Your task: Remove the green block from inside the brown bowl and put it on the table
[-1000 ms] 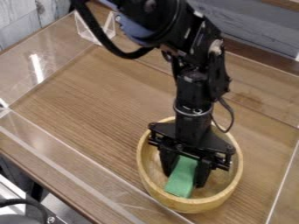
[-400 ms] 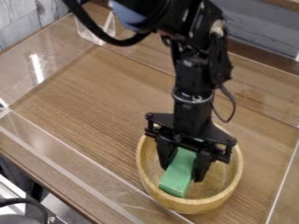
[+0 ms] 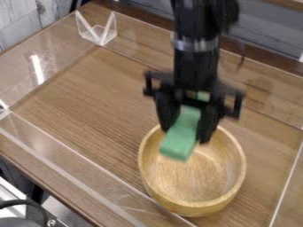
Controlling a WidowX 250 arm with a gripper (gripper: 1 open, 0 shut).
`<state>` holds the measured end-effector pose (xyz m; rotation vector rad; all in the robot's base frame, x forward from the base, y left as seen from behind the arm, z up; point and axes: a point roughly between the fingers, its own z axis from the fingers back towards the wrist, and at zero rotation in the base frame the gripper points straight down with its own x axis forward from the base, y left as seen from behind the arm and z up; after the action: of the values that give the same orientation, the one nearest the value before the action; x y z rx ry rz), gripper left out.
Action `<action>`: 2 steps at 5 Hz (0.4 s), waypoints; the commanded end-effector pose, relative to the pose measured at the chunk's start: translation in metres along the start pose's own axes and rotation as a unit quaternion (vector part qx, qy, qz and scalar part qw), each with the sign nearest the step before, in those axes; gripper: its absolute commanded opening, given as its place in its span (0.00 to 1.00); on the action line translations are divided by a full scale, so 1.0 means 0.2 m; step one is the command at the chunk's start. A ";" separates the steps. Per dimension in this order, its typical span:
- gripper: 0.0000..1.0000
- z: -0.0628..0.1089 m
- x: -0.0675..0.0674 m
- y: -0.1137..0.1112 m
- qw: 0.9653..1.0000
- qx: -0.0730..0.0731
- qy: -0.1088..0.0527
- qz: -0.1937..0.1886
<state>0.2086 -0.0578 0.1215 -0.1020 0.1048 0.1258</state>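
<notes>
Green block (image 3: 182, 134) raised since earlier, jaws (image 3: 178, 118) clamped on it, above bowl's (image 3: 193, 182) far rim, open tabletop (image 3: 71, 102) left of view

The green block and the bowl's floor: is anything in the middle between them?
No, just air it seems; the camera view shows the green block over the bowl.

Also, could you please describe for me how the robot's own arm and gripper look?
The arm is black, long and narrow, with what seem to be jointed brackets, and a dark cable loops beside its upper part. The gripper is also black, blocky, with short fingers. I can read no markings.
</notes>
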 end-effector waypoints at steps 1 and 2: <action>0.00 0.29 0.06 0.07 0.999 -0.004 -0.043 0.019; 0.00 0.41 0.10 0.22 0.998 -0.001 -0.058 0.021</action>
<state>0.2270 -0.0028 0.1801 -0.0945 0.0585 0.1858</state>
